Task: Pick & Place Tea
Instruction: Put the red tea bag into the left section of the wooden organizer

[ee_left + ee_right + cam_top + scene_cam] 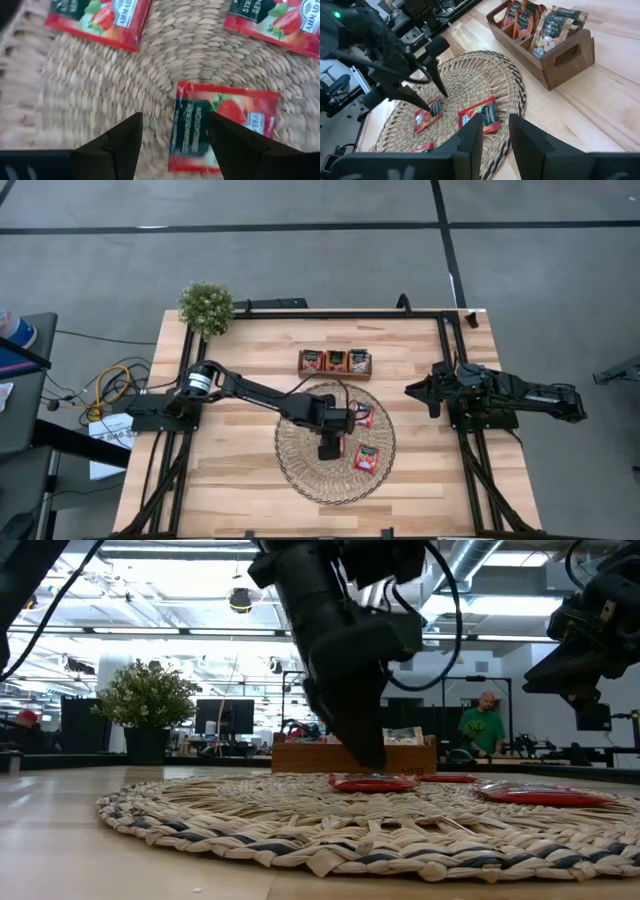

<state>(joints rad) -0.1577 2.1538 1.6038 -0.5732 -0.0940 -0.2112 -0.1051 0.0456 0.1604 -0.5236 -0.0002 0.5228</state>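
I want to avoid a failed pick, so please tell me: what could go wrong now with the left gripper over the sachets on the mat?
1. The left gripper is open and only one finger overlaps the red sachet, so closing could push it aside.
2. The sachet lies flat on the woven mat; the fingers could snag its weave.

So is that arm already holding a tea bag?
No, the left gripper has its jaws open, straddling the edge of a red sachet lying flat on the woven mat.

Red sachet (336,446) on woven mat (300,470): mostly hidden beneath left end effector (330,450) in high view; two neighbouring sachets (100,20) cut by wrist-picture edge; label print blurred, unreadable.
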